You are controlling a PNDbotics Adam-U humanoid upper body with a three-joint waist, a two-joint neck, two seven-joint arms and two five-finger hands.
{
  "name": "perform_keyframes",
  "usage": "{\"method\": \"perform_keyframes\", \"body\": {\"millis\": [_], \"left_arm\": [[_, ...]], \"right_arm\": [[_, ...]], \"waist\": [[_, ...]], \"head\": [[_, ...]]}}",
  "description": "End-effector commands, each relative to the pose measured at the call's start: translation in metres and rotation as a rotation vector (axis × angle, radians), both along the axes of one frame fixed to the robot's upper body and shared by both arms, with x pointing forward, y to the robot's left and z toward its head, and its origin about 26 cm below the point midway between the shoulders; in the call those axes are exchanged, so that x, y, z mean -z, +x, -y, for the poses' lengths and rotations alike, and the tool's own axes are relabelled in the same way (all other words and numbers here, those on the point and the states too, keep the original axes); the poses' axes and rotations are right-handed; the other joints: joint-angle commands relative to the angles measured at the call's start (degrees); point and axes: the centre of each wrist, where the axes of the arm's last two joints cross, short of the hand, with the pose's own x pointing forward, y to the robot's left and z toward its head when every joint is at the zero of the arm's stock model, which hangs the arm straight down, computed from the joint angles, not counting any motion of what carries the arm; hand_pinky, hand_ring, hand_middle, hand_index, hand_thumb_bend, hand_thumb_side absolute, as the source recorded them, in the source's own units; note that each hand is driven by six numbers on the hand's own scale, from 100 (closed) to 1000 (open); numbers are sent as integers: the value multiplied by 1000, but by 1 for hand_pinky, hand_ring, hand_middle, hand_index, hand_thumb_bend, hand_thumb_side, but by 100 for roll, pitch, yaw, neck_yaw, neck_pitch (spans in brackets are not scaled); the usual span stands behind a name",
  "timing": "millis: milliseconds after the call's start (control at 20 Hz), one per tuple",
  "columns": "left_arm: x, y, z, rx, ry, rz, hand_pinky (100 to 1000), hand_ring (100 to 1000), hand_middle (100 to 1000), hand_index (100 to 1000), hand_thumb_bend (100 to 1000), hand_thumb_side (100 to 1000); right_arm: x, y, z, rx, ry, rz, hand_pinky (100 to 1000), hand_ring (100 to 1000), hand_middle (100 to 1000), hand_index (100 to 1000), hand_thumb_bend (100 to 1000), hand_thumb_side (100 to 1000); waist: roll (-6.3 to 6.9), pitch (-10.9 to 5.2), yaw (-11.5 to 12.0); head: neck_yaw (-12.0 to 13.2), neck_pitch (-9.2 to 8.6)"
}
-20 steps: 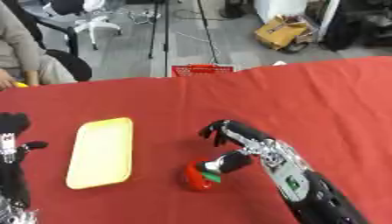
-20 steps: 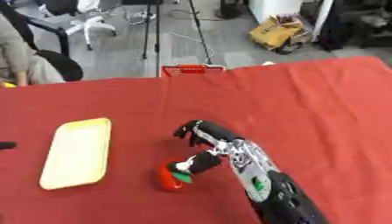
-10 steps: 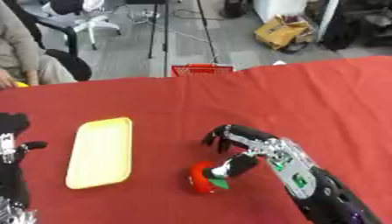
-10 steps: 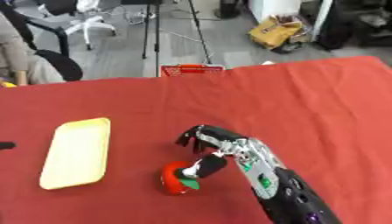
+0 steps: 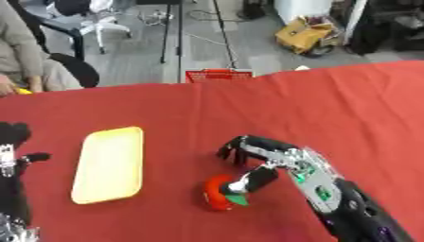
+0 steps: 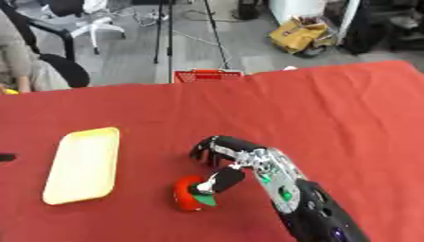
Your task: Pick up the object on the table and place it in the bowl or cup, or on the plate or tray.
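Covering nearly the whole lower part of both views, the red surface (image 5: 348, 108) carries everything that matters. Next in size is the right arm (image 5: 348, 212), black with silver joints, which comes in from the lower right corner and reaches toward the middle of the cloth. On the left half lies the yellow tray (image 5: 109, 163), a long rounded rectangle set lengthwise away from the robot, with nothing on it. The left hand (image 5: 12, 146) shows at the left edge of the left eye view, dark and held upright just off the tray's near-left side; whether its fingers are straight or curled cannot be told. The right hand (image 6: 228, 163) sits near the centre of the surface, its fingers curled downward in an arch with their tips pointing at the cloth, and its thumb (image 6: 222, 180) stretched out to the lower left so that the tip touches the red object (image 6: 189, 194). That object is small and roundish, red with a green patch on the side nearest the robot; it rests on the surface just below and to the left of the hand, well apart from the tray and to its right. The fingers themselves stand clear of the object, so only the thumb meets it and nothing is enclosed in the grasp.
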Motion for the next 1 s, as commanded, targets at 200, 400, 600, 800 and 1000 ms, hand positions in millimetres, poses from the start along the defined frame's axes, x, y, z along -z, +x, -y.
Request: {"method": "perform_keyframes", "body": {"millis": [200, 400, 600, 800, 1000], "left_arm": [[-7, 0, -3, 4, 17, 21, 519, 817, 773, 720, 645, 873], [-7, 0, -3, 2, 18, 20, 519, 817, 773, 720, 646, 873], [-7, 0, -3, 3, 18, 20, 519, 817, 772, 719, 645, 873], [-7, 0, -4, 1, 20, 20, 519, 816, 772, 719, 646, 873], [-7, 0, -3, 3, 20, 20, 520, 816, 772, 719, 646, 873]], "right_arm": [[-40, -1, -6, -29, 44, 137, 615, 605, 721, 845, 612, 428], [-61, -6, -6, -25, 83, 212, 614, 605, 722, 847, 611, 443], [-67, -9, -8, -43, 78, 220, 614, 605, 722, 847, 613, 438], [-65, -10, -10, -62, 65, 194, 614, 605, 721, 847, 613, 430], [-61, -11, -12, -90, 51, 163, 614, 604, 720, 846, 614, 422]], "waist": [[-74, -145, 3], [-73, -146, -1], [-83, -146, -5], [-83, -148, 1], [-90, -147, 5]], "head": [[9, 28], [7, 35], [3, 39], [3, 37], [-2, 38]]}}
